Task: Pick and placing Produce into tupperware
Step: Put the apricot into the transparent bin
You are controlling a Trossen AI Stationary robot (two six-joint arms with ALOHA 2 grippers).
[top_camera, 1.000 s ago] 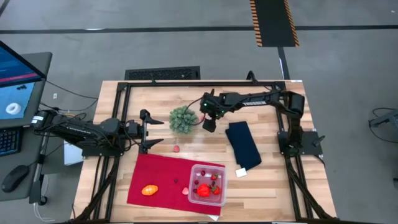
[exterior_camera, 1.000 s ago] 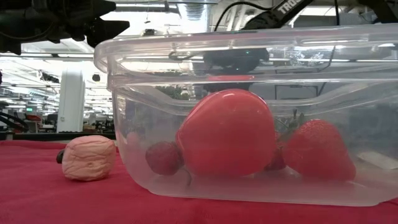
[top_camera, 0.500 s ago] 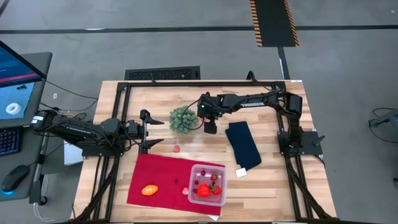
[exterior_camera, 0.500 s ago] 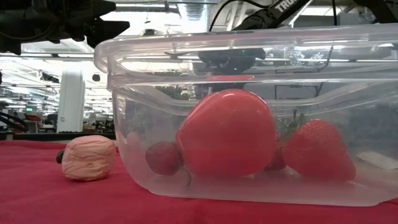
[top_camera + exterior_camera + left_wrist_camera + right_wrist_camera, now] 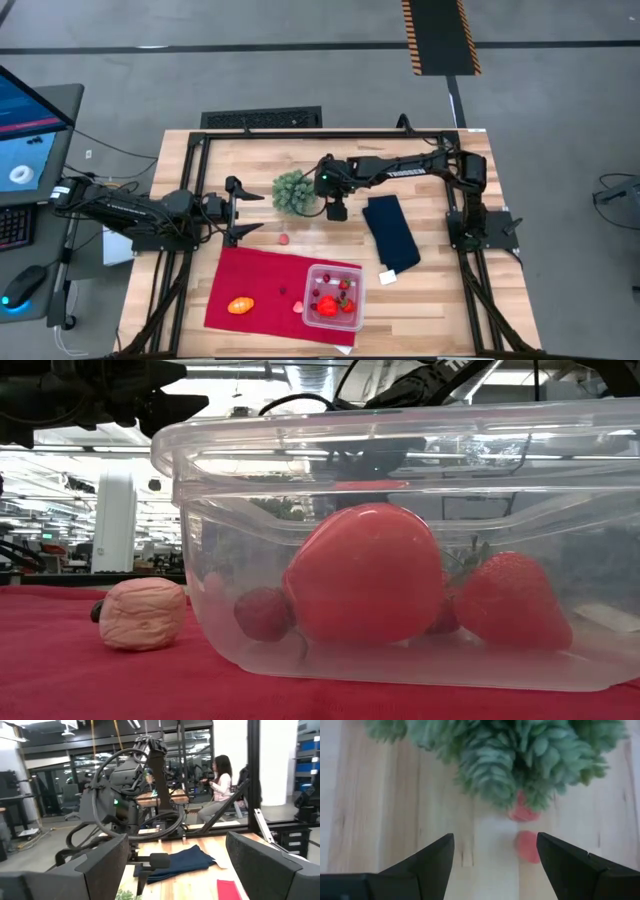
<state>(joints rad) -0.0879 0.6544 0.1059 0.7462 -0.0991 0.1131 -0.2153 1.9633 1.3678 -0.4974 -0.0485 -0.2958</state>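
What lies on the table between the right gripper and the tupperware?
In the high view, mostly bare wood, then the red cloth's edge, separates the right gripper from the tupperware. A small red produce piece lies off to the side.

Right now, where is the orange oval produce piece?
In the high view, the orange oval lies on the red cloth, left of the tupperware, toward the table's near left.
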